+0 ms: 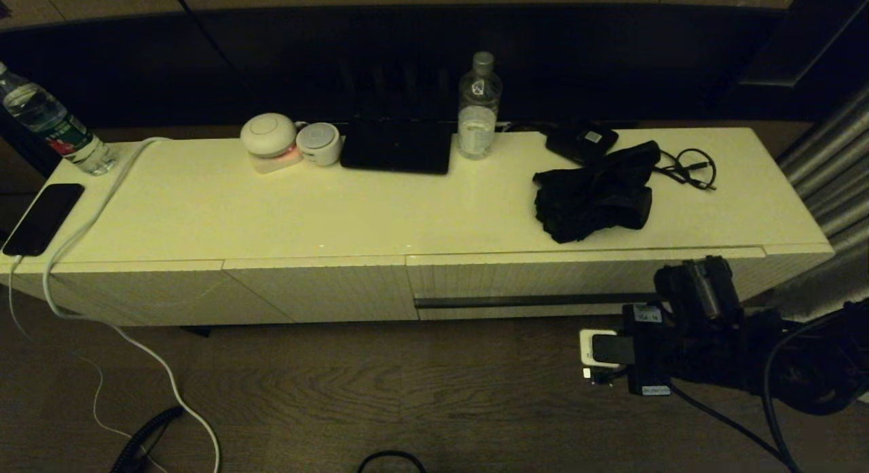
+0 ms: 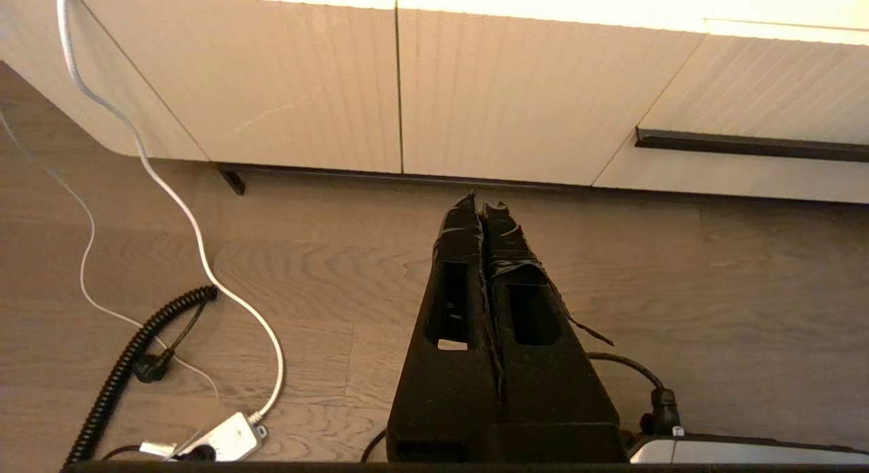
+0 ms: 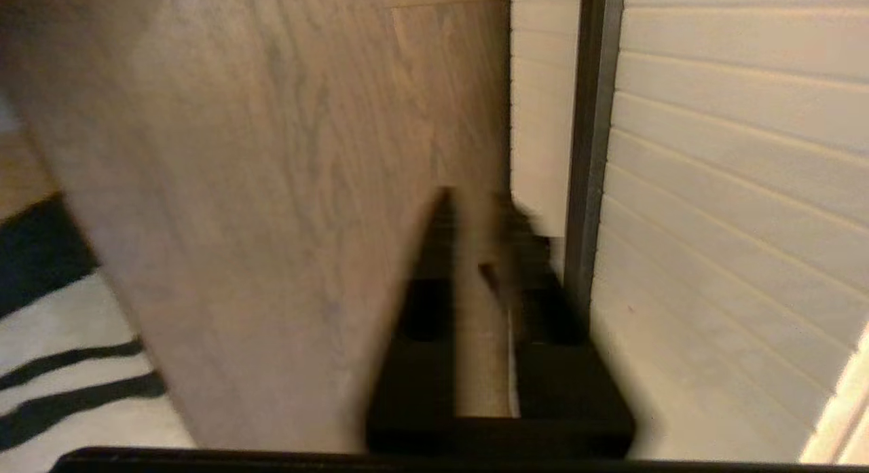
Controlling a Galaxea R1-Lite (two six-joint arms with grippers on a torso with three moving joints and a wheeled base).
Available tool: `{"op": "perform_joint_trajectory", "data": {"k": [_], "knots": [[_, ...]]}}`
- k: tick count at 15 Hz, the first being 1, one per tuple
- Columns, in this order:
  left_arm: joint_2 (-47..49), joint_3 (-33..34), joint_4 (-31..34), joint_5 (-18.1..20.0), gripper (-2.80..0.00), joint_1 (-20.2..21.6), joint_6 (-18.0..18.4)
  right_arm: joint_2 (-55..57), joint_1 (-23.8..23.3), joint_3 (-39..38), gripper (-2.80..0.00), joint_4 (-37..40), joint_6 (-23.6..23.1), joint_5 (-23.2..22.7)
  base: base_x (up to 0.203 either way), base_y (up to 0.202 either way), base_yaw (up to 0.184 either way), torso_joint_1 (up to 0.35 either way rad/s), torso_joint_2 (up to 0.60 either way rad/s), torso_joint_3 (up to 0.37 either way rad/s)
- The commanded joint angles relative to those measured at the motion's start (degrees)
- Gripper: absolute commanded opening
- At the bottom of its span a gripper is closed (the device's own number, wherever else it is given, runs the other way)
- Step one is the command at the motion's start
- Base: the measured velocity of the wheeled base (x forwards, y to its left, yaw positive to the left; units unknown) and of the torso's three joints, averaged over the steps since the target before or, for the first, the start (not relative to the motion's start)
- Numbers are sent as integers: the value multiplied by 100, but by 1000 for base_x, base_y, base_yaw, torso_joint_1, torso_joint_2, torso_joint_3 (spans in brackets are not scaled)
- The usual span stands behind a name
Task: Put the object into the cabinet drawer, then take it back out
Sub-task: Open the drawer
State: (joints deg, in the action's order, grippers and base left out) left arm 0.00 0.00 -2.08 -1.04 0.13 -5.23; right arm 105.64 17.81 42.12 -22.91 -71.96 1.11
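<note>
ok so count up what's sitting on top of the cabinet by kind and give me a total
Water bottles: 2, one at the back, one at the left end
Round white gadgets: 2
Phone: 1
Black tray-like slab at the back: 1
Small black box with label: 1
Black fabric bundle: 1
Looped black cable: 1
White cable: 1
Total: 10

black fabric bundle (image 1: 595,193) | cream ribbed drawer (image 1: 584,281), dark slot handle (image 1: 529,300) | brown wood-grain floor (image 1: 380,391) | white cable (image 1: 88,208)

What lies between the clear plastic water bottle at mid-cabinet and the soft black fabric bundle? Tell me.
In the head view, only bare cream cabinet top separates the clear plastic water bottle from the soft black fabric bundle.
</note>
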Motion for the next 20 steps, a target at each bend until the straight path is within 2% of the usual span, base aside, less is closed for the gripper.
{"op": "perform_joint_trajectory", "data": {"k": [1,5,9,15,20], "knots": [[-9,0,-2,-2,-280,4,-4,292,-202,-27,0,-48,-239,-85,0,0,0,0,0,0],[-9,0,-2,-2,-280,4,-4,565,-287,314,0,549,-397,-410,0,0,0,0,0,0],[-9,0,-2,-2,-280,4,-4,979,-466,497,0,552,-742,-514,0,0,0,0,0,0],[-9,0,-2,-2,-280,4,-4,1407,-813,1068,0,489,-742,-573,0,0,0,0,0,0],[-9,7,-2,-2,-280,4,-4,1720,-832,1356,0,354,-723,-577,0,0,0,0,0,0]]}}
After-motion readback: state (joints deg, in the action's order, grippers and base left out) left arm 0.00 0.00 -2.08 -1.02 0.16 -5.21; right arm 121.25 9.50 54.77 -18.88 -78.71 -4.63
